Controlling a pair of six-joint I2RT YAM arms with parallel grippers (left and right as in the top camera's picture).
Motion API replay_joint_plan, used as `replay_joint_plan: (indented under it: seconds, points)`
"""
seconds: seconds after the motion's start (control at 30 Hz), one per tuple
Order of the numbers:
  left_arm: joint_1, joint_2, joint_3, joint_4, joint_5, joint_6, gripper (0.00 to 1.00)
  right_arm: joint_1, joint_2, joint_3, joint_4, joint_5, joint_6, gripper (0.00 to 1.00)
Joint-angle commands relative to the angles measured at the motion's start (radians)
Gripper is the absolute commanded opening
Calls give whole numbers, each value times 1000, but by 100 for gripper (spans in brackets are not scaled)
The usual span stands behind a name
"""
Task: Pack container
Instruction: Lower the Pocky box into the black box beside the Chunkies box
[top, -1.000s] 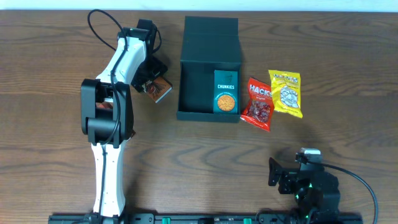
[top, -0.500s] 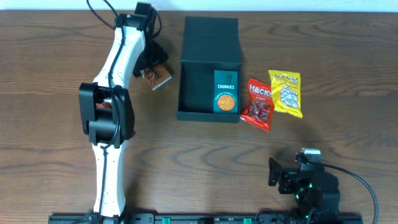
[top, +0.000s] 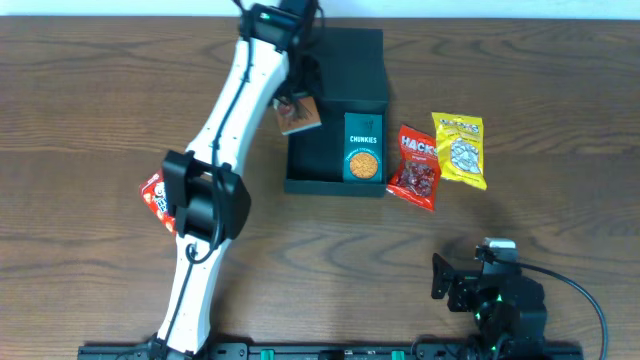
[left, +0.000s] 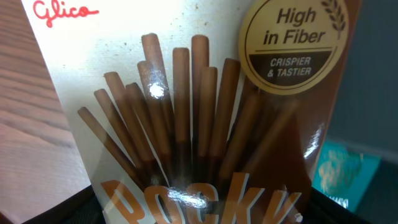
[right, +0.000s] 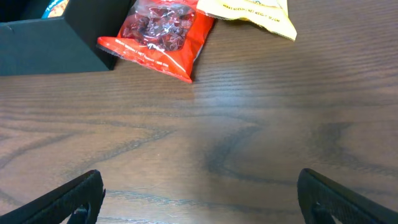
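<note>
The container (top: 330, 187) is a dark teal-green rectangular cardboard box, matte and plain, standing on the bench (top: 520, 60) at the upper centre of the overhead frame. It is open: its hinged flap lid (top: 345, 65) is folded back toward the top edge of the frame, and the tray faces up. The left part of its floor is bare, and a small teal Chunkies box (top: 363, 147) lies flat against its right wall. In the right wrist view one dark corner shows at upper left.
</note>
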Motion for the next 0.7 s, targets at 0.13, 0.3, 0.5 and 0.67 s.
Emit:
replay_joint_plan:
  seconds: [0.13, 0.3, 0.5, 0.67]
  points:
    - [-101, 5, 26, -10, -19, 63, 79, -11, -6, -10, -10, -4, 14, 99]
    - [-132, 5, 4, -11, -27, 111, 79, -11, -6, -10, -10, -4, 14, 99]
    - [-131, 5, -119, 24, -35, 110, 79, -11, -6, -10, -10, -4, 14, 99]
    - [-131, 5, -158, 31, -52, 111, 79, -11, -6, -10, -10, -4, 14, 99]
